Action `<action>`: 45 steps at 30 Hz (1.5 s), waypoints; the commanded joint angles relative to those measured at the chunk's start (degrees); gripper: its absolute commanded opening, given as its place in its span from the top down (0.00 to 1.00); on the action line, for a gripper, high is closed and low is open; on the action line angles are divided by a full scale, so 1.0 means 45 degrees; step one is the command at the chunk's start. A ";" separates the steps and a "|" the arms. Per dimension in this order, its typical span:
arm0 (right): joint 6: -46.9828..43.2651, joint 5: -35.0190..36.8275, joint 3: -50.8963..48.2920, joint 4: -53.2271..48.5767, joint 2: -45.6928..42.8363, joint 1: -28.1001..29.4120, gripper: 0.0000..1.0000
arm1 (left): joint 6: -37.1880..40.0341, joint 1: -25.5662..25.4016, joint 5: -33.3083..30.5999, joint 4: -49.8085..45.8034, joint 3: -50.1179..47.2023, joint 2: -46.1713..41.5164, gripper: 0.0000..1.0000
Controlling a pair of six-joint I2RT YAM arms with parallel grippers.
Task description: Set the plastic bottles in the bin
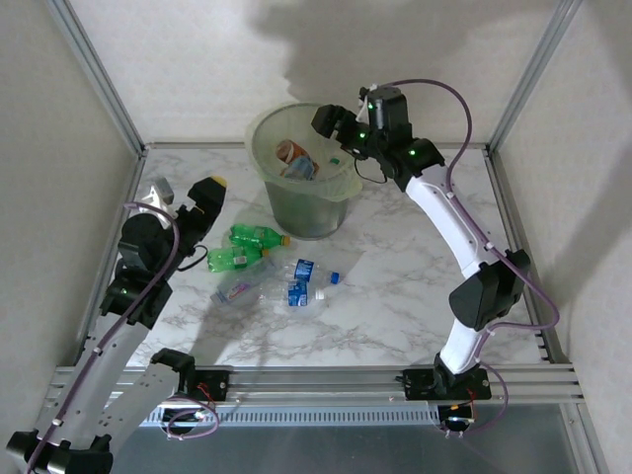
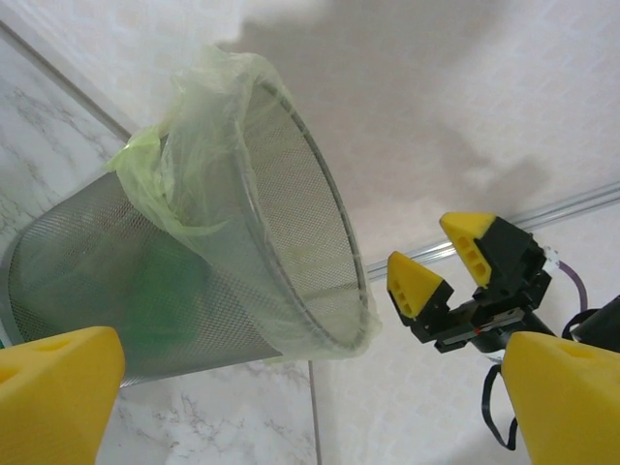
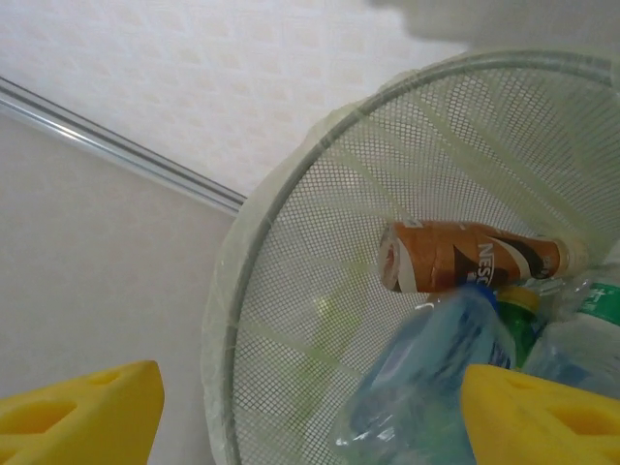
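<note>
The bin (image 1: pixel 308 215) is a mesh bucket with a pale green liner, standing at the back centre. My right gripper (image 1: pixel 336 123) hovers over its right rim, open. In the right wrist view its yellow fingertips (image 3: pixel 82 412) stand wide apart above the bin (image 3: pixel 320 291). Below them a blurred clear blue bottle (image 3: pixel 436 378) lies loose among an orange-labelled bottle (image 3: pixel 465 257) and others. Two green bottles (image 1: pixel 259 236) and several clear blue-labelled bottles (image 1: pixel 301 272) lie on the table in front. My left gripper (image 1: pixel 188 193) is open and empty, left of the bin (image 2: pixel 145 281).
The marble table is walled by a frame with pale panels at the back and both sides. A green bottle (image 1: pixel 237 291) lies nearest my left arm. The right gripper (image 2: pixel 441 262) shows in the left wrist view beside the bin's rim, jaws apart.
</note>
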 commanded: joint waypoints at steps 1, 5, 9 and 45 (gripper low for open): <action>-0.0214 -0.0169 0.0373 0.0027 -0.0264 -0.0003 0.21 | 0.0302 0.0108 0.0297 -0.0011 0.0360 0.0000 0.00; -0.0505 0.0006 -0.0357 0.0256 -0.1075 0.0321 0.23 | 0.0280 0.0108 0.0312 0.0036 0.0342 0.0063 0.01; -0.1102 0.0877 -0.1707 0.0286 -0.2311 0.1133 0.23 | 0.0260 0.0108 0.0347 0.0064 0.0282 0.0117 0.04; -0.0740 0.2157 -1.2946 0.2861 -0.4202 0.4361 0.14 | 0.0126 0.0108 -0.0136 -0.1256 -0.1302 0.0097 0.22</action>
